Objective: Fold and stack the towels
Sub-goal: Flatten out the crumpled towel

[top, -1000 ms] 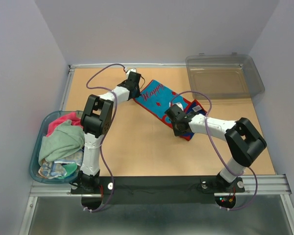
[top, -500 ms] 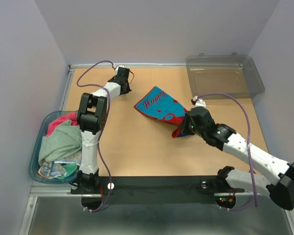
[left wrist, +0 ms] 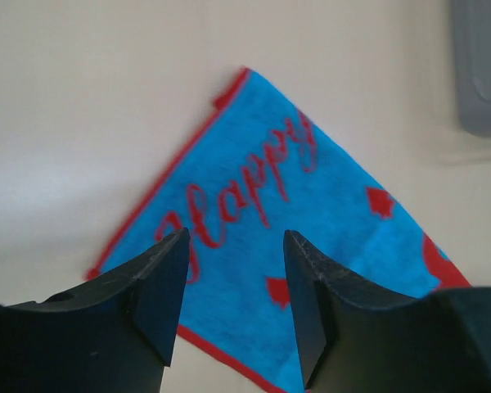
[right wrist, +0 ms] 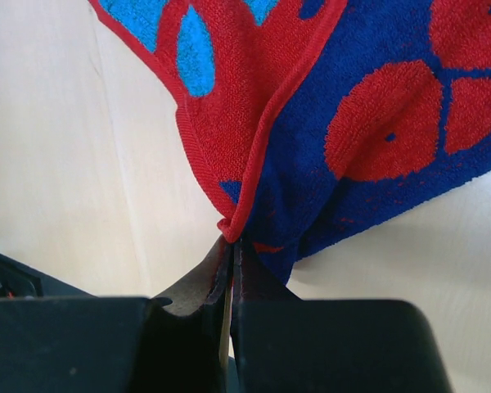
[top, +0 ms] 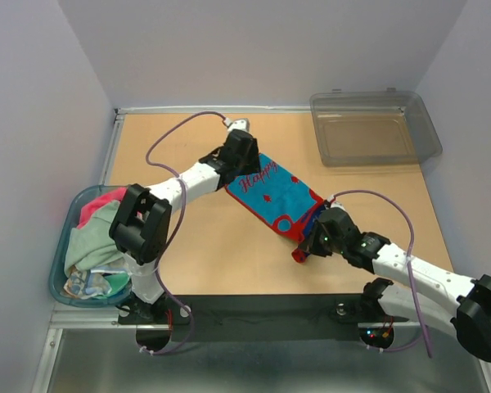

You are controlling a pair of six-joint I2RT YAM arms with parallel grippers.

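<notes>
Laying the lettered towel (top: 274, 190) flat on the desk (top: 221, 254), ahead of the first fold. Pinching its near corner in clenched right jaws; hovering over the far end with left jaws parted, empty. Next, likely: grip that far corner, fold across squarely.

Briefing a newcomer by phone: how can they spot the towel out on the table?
In the middle of the tan tabletop lies one bright blue towel with a red border. Unlike the crumpled towels heaped in the blue-rimmed tub at left, it bears red "Happy" lettering.
</notes>
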